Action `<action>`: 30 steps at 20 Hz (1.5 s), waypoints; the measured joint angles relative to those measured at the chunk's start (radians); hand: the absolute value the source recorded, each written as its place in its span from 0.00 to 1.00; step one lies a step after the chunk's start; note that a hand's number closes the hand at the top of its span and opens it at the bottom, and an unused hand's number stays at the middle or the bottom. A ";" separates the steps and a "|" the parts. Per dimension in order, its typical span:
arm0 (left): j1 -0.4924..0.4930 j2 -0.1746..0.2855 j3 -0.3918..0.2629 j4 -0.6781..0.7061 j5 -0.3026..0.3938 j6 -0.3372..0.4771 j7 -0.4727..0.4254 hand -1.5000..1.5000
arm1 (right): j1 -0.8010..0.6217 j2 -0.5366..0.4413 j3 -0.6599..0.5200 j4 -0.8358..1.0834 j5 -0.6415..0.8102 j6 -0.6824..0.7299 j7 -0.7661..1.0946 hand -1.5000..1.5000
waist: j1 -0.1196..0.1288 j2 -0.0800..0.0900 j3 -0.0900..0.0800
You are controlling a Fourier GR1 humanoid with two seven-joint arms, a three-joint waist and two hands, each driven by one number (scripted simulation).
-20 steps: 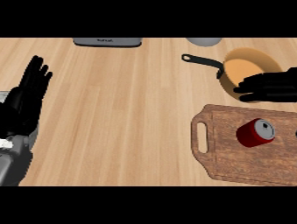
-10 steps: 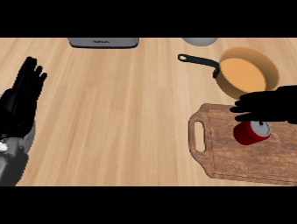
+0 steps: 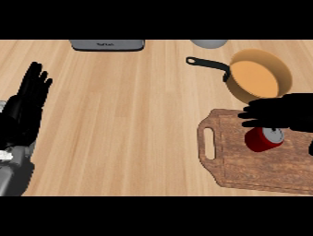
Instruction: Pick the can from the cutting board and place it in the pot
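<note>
While red can point(image 3: 262, 140) is sitting on cutting board point(image 3: 281, 173), right hand point(image 3: 300, 113) hovering over it, fingers point(image 3: 255, 113) straight, gripping nothing, pot point(image 3: 257, 76) just beyond board, left hand point(image 3: 24, 108) resting open far left of board.

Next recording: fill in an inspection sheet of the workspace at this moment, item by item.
Surface: wooden counter, with a cutting board at its right.
Job's things: red can on the board; pot beyond the board, handle pointing left, nothing seen in it.
Clutter: grey appliance and grey round thing at the far edge.
Hands: right hand open, over the can, not closed on it; left hand open, resting at the left.
Cables: nothing seen.
Surroundings: nothing seen beyond the counter.
</note>
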 measured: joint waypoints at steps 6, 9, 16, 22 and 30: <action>-0.005 -0.002 0.024 0.004 -0.006 -0.018 0.017 0.50 | 0.002 0.074 0.004 0.054 0.065 -0.014 -0.005 0.00 | 0.000 0.000 0.000; -0.003 0.007 0.048 -0.007 -0.001 -0.035 0.029 0.50 | 0.006 0.106 -0.007 0.080 0.096 -0.024 -0.012 0.00 | 0.000 0.000 0.000; -0.020 -0.022 0.056 0.007 -0.031 -0.040 0.034 0.50 | 0.047 0.171 -0.031 0.121 0.189 -0.043 -0.012 0.00 | -0.004 0.000 0.000; 0.002 -0.044 0.048 -0.025 -0.051 -0.042 0.038 0.50 | 0.020 0.218 -0.016 0.204 0.272 -0.116 -0.090 1.00 | 0.003 0.000 0.000; 0.016 -0.050 0.070 -0.038 -0.059 -0.064 0.048 0.50 | 0.033 0.266 -0.033 0.224 0.341 -0.172 -0.145 1.00 | 0.001 -0.005 -0.005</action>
